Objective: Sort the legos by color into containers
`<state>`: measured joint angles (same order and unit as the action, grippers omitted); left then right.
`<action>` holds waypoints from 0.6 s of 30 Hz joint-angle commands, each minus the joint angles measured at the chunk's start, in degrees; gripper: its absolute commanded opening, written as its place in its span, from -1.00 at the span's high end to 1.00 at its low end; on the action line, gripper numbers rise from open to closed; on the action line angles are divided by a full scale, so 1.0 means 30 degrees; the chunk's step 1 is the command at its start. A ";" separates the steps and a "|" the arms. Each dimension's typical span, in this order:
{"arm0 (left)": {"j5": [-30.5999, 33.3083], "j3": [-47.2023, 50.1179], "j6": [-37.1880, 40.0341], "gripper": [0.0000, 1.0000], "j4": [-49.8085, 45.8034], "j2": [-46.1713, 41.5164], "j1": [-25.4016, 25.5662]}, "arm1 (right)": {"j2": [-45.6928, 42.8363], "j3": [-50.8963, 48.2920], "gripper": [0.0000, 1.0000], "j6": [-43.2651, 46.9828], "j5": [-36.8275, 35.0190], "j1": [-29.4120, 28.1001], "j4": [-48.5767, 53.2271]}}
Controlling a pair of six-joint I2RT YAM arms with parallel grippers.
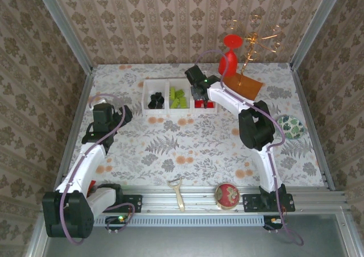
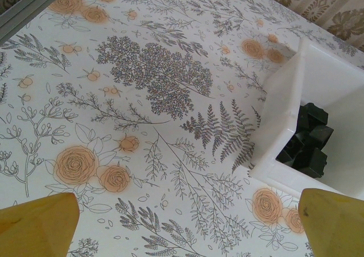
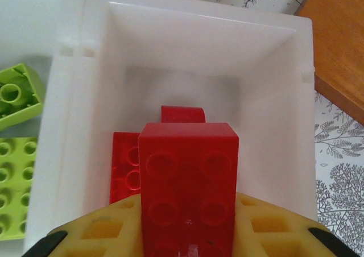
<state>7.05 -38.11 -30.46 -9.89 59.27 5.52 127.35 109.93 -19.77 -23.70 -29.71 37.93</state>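
Three joined white bins (image 1: 169, 87) stand at the back of the table. Black legos (image 1: 156, 100) fill the left bin, lime green legos (image 1: 178, 98) the middle one, red legos (image 1: 203, 103) the right one. My right gripper (image 1: 200, 89) hovers over the right bin (image 3: 187, 46), letting go of a red brick (image 3: 189, 171) held studs-up between its yellow fingers (image 3: 267, 228). Under it lie two more red bricks (image 3: 125, 166). Green bricks (image 3: 14, 183) show in the neighbouring bin. My left gripper (image 2: 187, 234) hangs open over bare tablecloth beside the left bin (image 2: 284, 103) with its black bricks (image 2: 307, 143).
To the right of the bins stand a red goblet (image 1: 230, 55), a gold wire stand (image 1: 256, 41) and an orange-brown wooden board (image 1: 244, 83). A green patterned plate (image 1: 291, 126) lies at the right. A round red tin (image 1: 227, 194) and a peeler-like tool (image 1: 177, 190) rest near the front rail.
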 commanded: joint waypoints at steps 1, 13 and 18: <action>0.0094 -0.0005 -0.0181 -1.00 -0.0341 -0.0360 -0.0198 | 0.0692 0.0834 0.29 0.0538 -0.0963 0.0116 0.0603; 0.0073 0.0076 -0.0220 -1.00 -0.0453 -0.0419 -0.0236 | 0.0491 0.0052 -0.10 0.0321 -0.1752 0.0178 0.0805; 0.0157 -0.0042 -0.0048 -1.00 -0.0613 -0.0485 -0.0258 | -0.0867 -0.1140 -0.14 0.0191 -0.1552 0.0149 0.0477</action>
<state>7.05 -38.11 -30.46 -10.81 59.11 5.19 128.64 108.53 -19.22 -26.83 -29.50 38.83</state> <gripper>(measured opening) 0.999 0.567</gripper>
